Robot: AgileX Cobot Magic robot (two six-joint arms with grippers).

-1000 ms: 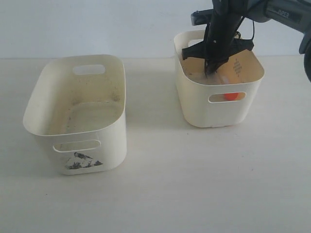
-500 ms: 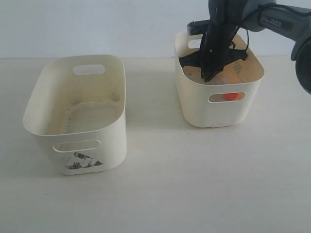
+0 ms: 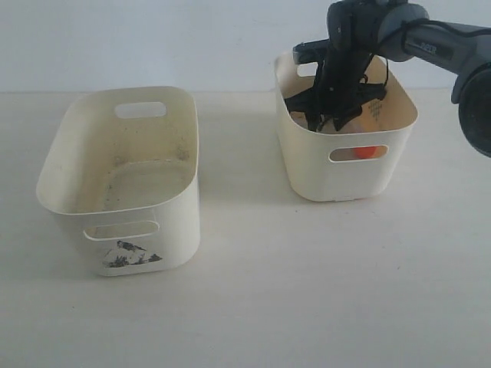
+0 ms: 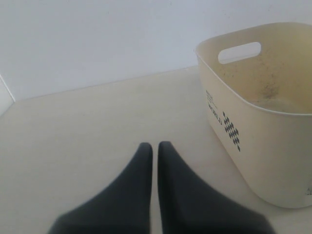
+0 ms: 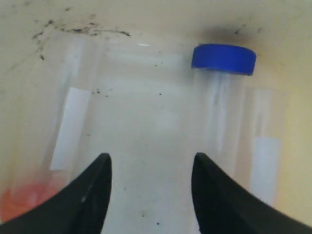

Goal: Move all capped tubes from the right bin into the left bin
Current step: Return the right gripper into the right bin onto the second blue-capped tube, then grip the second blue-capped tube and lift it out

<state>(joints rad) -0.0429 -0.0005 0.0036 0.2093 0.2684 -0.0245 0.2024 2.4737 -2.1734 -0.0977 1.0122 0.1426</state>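
The left bin (image 3: 180,222) is standing apart from the right bin (image 3: 307,172). Inside the latter I am holding my right pincer (image 5: 151,163) released, between the blue-capped tube (image 5: 222,112) and the orange-capped tube (image 5: 63,122). My left pincer (image 4: 154,146) is staying clenched.

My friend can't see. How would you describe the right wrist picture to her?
The right gripper is open above the speckled floor of the right bin. Three clear tubes lie there: a blue-capped tube, an orange-capped tube, and a third tube whose cap is out of view.
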